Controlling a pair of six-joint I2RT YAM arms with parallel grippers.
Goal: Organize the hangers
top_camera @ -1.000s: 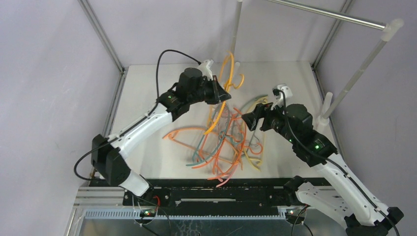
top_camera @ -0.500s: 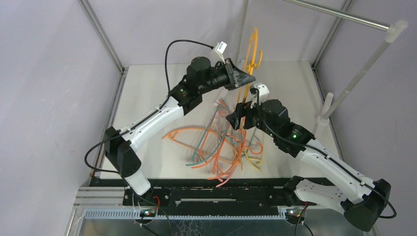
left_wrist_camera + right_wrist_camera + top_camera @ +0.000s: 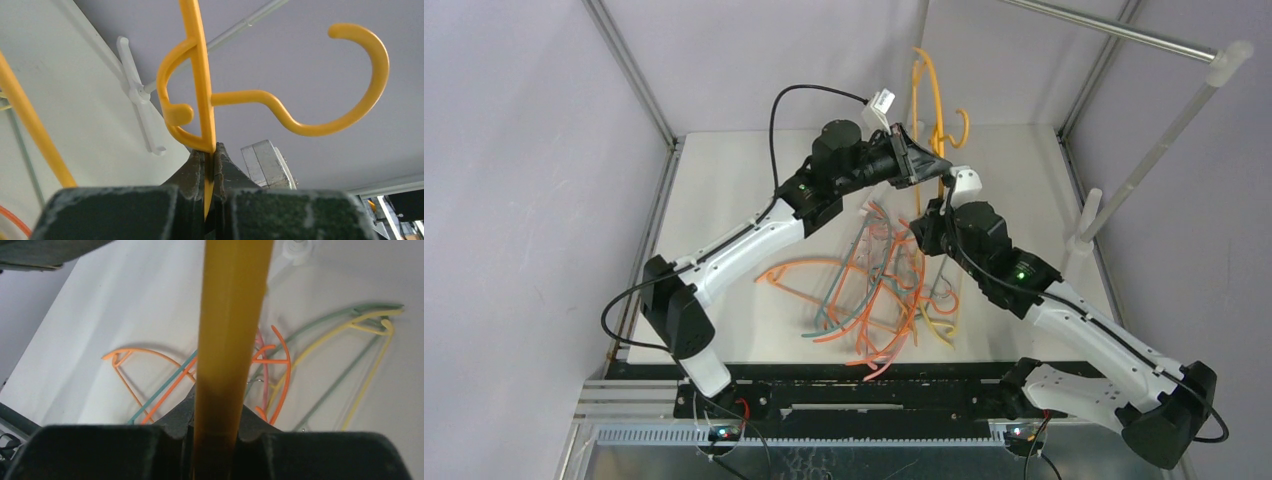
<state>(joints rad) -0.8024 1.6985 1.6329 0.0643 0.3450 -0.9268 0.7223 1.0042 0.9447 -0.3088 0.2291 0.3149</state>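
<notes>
A yellow-orange hanger (image 3: 921, 88) stands upright in the air above the table's far middle, its hook (image 3: 357, 95) curling off to the right. My left gripper (image 3: 936, 166) is shut on the hanger's thin edge (image 3: 202, 90) just below the hook's base. Below it, my right gripper (image 3: 927, 224) is shut on the same hanger's arm (image 3: 232, 325), which fills the middle of the right wrist view. The other hangers (image 3: 879, 290), orange, teal, yellow, pale green and pink, lie tangled on the table under both arms.
A steel rack bar (image 3: 1114, 30) crosses the upper right on a white pole (image 3: 1159, 135) whose base (image 3: 1084, 238) stands at the table's right edge. Another pole (image 3: 921, 40) rises behind the lifted hanger. A white rack foot (image 3: 136, 95) shows in the left wrist view.
The left arm has raised the yellow-orange hanger up and to the right. The right arm swung in to the left beneath it, and its jaws have come shut on the hanger's arm.
</notes>
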